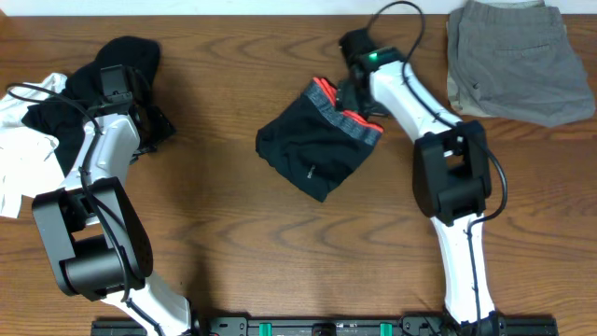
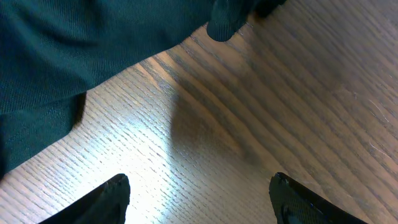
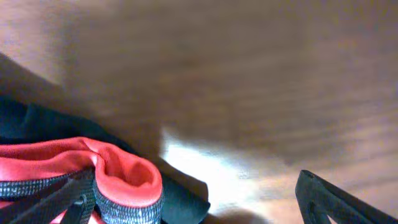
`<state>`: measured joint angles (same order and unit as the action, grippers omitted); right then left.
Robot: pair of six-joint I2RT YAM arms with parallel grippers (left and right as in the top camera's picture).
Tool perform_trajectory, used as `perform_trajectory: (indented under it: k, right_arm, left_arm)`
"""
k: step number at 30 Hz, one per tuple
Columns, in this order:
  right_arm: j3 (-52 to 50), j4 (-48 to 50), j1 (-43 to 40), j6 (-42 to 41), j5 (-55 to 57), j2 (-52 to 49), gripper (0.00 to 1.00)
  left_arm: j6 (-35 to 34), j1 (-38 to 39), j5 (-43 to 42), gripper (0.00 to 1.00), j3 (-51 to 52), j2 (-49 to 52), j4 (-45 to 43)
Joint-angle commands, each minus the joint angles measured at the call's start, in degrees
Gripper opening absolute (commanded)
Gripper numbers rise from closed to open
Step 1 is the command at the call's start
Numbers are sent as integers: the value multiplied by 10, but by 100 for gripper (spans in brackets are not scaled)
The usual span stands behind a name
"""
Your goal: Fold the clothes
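The black trousers (image 1: 312,149) lie bunched in a folded heap at the table's middle, their grey-and-coral waistband (image 1: 347,114) turned up at the far right corner. My right gripper (image 1: 354,86) hovers low at that corner, open. In the right wrist view the waistband (image 3: 118,180) covers my left finger, and bare wood separates it from the right finger (image 3: 336,199). A plain black garment (image 1: 98,84) lies crumpled at the far left over the white T-shirt (image 1: 20,159). My left gripper (image 1: 119,89) is above it, open, with bare table between its fingertips (image 2: 109,196) and black cloth (image 2: 74,50) just ahead.
Grey-khaki shorts (image 1: 518,61) with a back pocket lie folded at the far right corner. A black cable (image 1: 401,19) loops above the right wrist. The arm bases stand along the near edge (image 1: 317,327).
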<state>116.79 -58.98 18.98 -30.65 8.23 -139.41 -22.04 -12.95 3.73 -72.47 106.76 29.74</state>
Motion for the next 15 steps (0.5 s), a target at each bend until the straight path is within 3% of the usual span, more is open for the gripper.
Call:
perform_trajectory:
  k: [1,5,10,15]
  right_arm:
    - [5,-37,-17,104,-103,-51,99]
    - [56,-36,-20,318,-218,-47,99]
    - [76,-5,-26,477,-280,-46,99]
    - [76,-9,-30,577,-351,-46,99]
  left_arm:
    - [9,2,-3,73,2,3,2]
    - [9,2,-3,73,5,3,2]
    - [9,2,-3,73,6,3,2]
    - [10,2,-3,73,6,3,1]
